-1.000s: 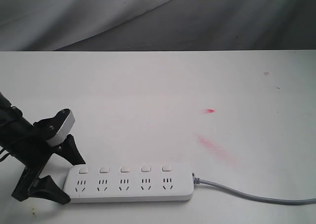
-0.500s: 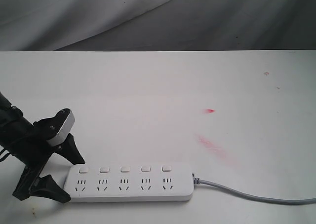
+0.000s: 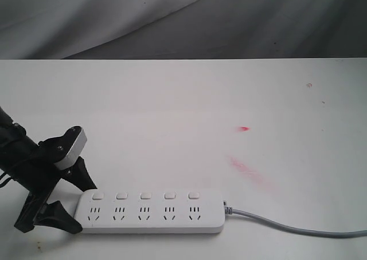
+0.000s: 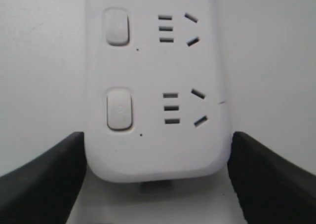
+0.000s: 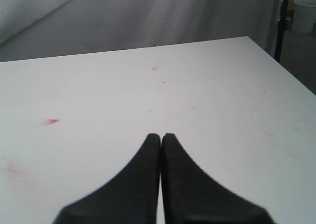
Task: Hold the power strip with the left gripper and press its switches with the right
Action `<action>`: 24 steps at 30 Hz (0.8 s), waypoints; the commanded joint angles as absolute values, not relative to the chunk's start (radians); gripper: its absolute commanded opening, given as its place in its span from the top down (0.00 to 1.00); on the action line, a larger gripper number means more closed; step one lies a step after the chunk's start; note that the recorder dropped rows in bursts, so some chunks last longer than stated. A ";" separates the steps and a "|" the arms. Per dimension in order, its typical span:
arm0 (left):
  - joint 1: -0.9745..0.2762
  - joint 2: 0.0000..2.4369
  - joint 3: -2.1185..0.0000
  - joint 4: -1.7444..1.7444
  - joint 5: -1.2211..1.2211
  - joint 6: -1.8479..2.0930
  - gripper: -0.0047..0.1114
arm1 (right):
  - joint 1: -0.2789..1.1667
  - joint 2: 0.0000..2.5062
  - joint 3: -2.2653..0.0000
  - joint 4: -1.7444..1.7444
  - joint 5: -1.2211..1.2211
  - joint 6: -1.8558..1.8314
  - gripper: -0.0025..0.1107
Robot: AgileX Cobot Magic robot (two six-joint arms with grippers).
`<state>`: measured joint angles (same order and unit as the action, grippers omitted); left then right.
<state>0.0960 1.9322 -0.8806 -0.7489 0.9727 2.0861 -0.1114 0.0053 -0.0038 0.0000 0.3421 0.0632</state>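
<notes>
Plastic like this looks stiff, light and smooth, so the power strip (image 3: pixel 150 212) should neither bend nor weigh much, yet it could skate across the table (image 3: pixel 172 111) under a push; it lies flat, low and left of middle in the exterior view, its grey cord (image 3: pixel 287 227) trailing off to the right; the left gripper (image 3: pixel 87 209) straddles the end away from the cord, a finger (image 4: pixel 49 174) right beside each long edge; whether they squeeze yet I cannot tell; that end, clear of the switches (image 3: pixel 145 196), seems the sensible place to clamp; the right gripper (image 5: pixel 161 137) hangs over bare table, closed on nothing.
</notes>
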 commanded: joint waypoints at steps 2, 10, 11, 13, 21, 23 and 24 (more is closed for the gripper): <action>0.089 1.933 -0.876 -0.743 0.971 2.093 0.42 | -0.120 0.000 0.000 0.000 0.331 0.063 0.98; 0.089 1.933 -0.876 -0.739 0.971 2.093 0.42 | -0.120 0.000 0.000 0.000 0.331 0.063 0.98; 0.089 1.933 -0.876 -0.739 0.971 2.093 0.42 | -0.120 0.000 0.000 0.000 0.331 0.063 0.98; 0.089 1.933 -0.876 -0.739 0.971 2.093 0.42 | -0.120 0.000 0.000 0.000 0.331 0.063 0.98; 0.089 1.933 -0.876 -0.739 0.971 2.093 0.42 | -0.120 0.000 0.000 0.010 0.148 0.061 0.98; 0.089 1.933 -0.876 -0.739 0.971 2.093 0.42 | -0.120 0.000 0.000 0.104 0.000 0.061 0.98; 0.089 1.933 -0.876 -0.739 0.971 2.093 0.42 | -0.120 0.000 0.000 0.154 -0.072 0.063 0.98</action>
<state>0.0960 1.9322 -0.8806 -0.7467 0.9727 2.0861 -0.1114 0.0053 -0.0038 0.0456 0.1310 0.0632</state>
